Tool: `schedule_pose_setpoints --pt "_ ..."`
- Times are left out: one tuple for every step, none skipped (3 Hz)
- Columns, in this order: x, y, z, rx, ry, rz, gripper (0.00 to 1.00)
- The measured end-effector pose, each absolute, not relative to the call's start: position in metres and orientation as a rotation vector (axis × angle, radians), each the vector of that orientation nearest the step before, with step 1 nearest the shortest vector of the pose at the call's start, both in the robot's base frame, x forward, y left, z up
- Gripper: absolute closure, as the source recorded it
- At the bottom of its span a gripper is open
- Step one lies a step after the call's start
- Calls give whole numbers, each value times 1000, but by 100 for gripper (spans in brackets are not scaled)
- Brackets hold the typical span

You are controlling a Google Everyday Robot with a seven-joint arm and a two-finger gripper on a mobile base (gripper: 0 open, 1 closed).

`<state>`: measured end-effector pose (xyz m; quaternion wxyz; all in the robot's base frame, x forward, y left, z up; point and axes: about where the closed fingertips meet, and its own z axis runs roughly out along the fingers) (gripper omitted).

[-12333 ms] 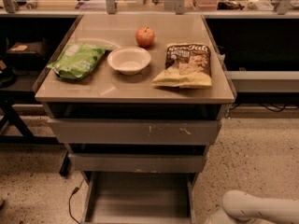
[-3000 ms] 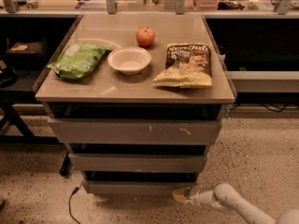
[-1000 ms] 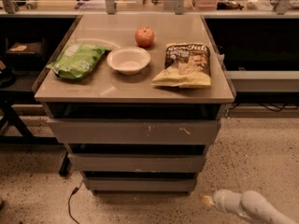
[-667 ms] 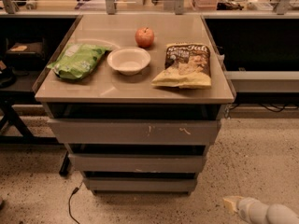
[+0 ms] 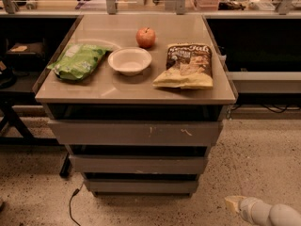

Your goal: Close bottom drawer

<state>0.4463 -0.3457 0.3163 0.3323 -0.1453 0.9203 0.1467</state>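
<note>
The bottom drawer (image 5: pixel 141 186) is the narrowest of three grey stacked fronts under the tan tabletop. It sits pushed in, its plain front in line below the middle drawer (image 5: pixel 138 165) and the scratched top drawer (image 5: pixel 135 133). No tray floor shows. My gripper (image 5: pixel 232 204) is low at the bottom right, over the speckled floor, to the right of the bottom drawer and apart from it. Only its pale tip and white arm (image 5: pixel 268 213) show.
On the tabletop (image 5: pixel 117 86) lie a green bag (image 5: pixel 77 60), a white bowl (image 5: pixel 129 60), a red apple (image 5: pixel 146 37) and a chip bag (image 5: pixel 186 66). A black cable (image 5: pixel 71 205) trails on the floor at lower left. Dark shelving stands on both sides.
The bottom drawer, pulled far out at the start, now sits pushed in. My gripper touched its right front corner, then drew back right and down, away from the cabinet.
</note>
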Motion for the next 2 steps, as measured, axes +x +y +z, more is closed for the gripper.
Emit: schedule_pose_setpoints --pt "434 -349 312 -390 2459 348 100" --pt "396 -367 313 -355 2610 240 100"
